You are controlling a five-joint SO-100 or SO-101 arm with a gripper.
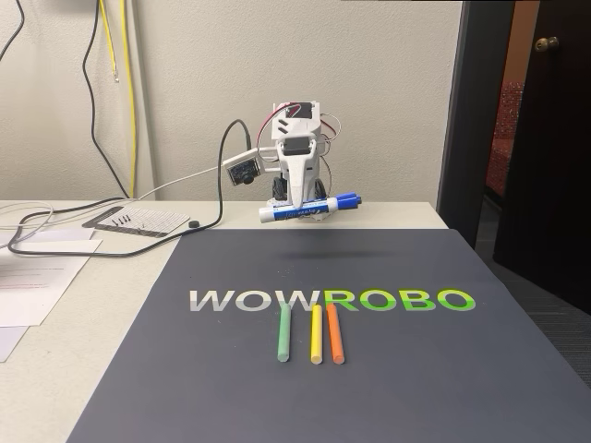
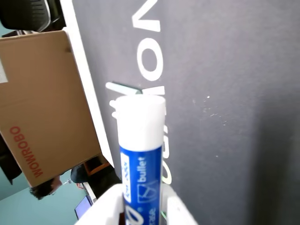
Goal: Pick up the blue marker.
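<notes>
In the fixed view the blue marker [image 1: 309, 209] hangs in the air above the far end of the dark mat [image 1: 397, 369], well clear of its surface, with a faint shadow on the mat beneath it. Its long axis runs nearly level from left to right across that view, tilted slightly so that the blue cap at the right end sits a little higher than the white end at the left. The barrel is white with a blue label band along its middle; in the wrist view the label carries the word "bullet" in white and the flat white end points away from the camera, up the frame. The gripper [image 1: 301, 201] comes down from the white arm and its fingers are closed around the middle of the barrel, holding the marker crosswise; in the wrist view the white fingers [image 2: 176, 208] flank the barrel at the bottom edge. Nearer the camera in the fixed view, just below the WOWROBO lettering [image 1: 332, 300], lie a green stick [image 1: 284, 333], a yellow stick [image 1: 316, 333] and an orange stick [image 1: 334, 333], side by side and roughly parallel. A brown WOWROBO cardboard box [image 2: 37, 103] stands beyond the mat's edge in the wrist view.
</notes>
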